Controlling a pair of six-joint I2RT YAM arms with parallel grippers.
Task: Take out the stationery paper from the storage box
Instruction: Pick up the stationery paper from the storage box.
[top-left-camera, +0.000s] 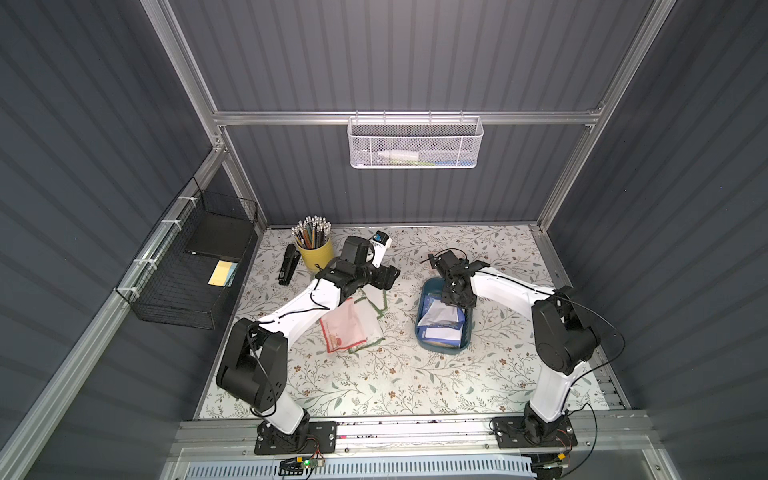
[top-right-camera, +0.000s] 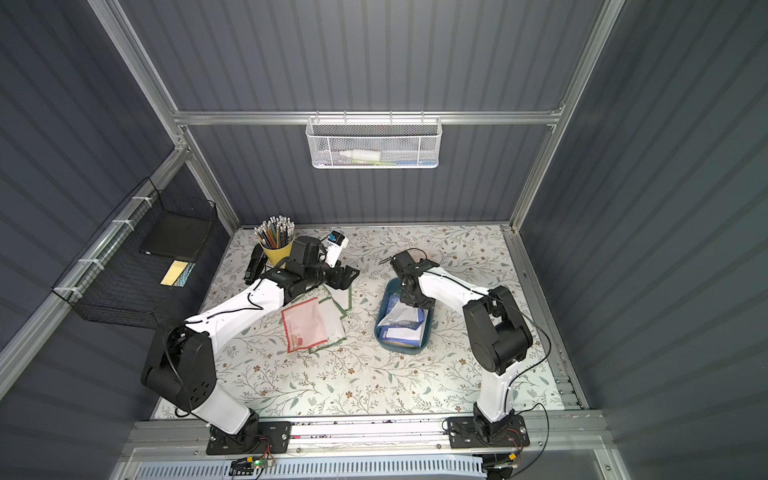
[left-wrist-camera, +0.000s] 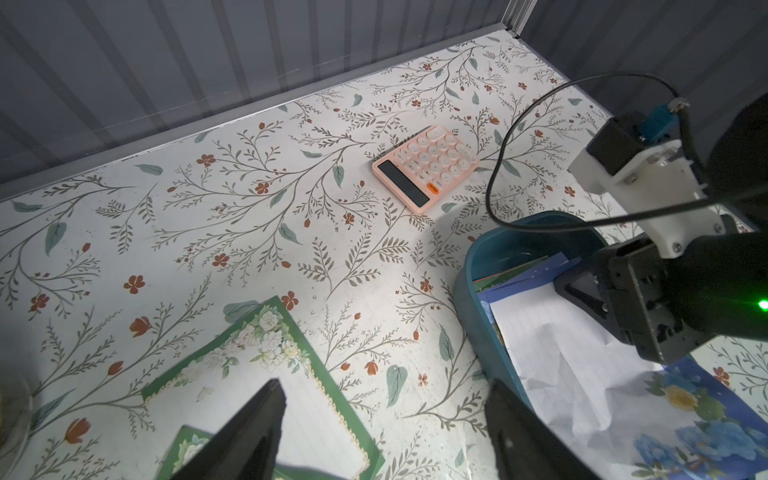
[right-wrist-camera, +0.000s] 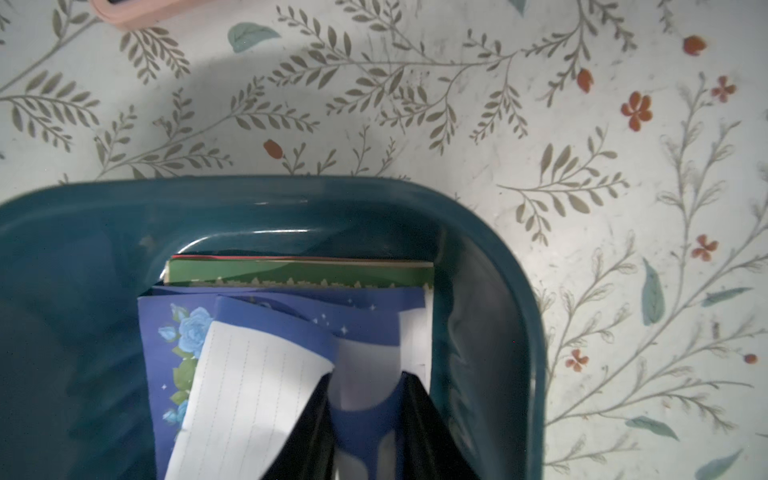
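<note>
Reaching down into the shallow dark teal plastic storage box (right-wrist-camera: 291, 193), the right pincer (right-wrist-camera: 368, 386) pinches a buckled white lined sheet of stationery paper with a blue floral border (right-wrist-camera: 249, 395). The sheet curls up off the stack, with a green-edged sheet (right-wrist-camera: 299, 275) lying flat beneath it in the box. The left pincer (left-wrist-camera: 384, 392) hovers wide and empty above a green-bordered sheet (left-wrist-camera: 257, 353) on the floral-patterned worktop (top-left-camera: 395, 386), just beside a red-bordered sheet (top-left-camera: 345, 326) partly under the left arm.
</note>
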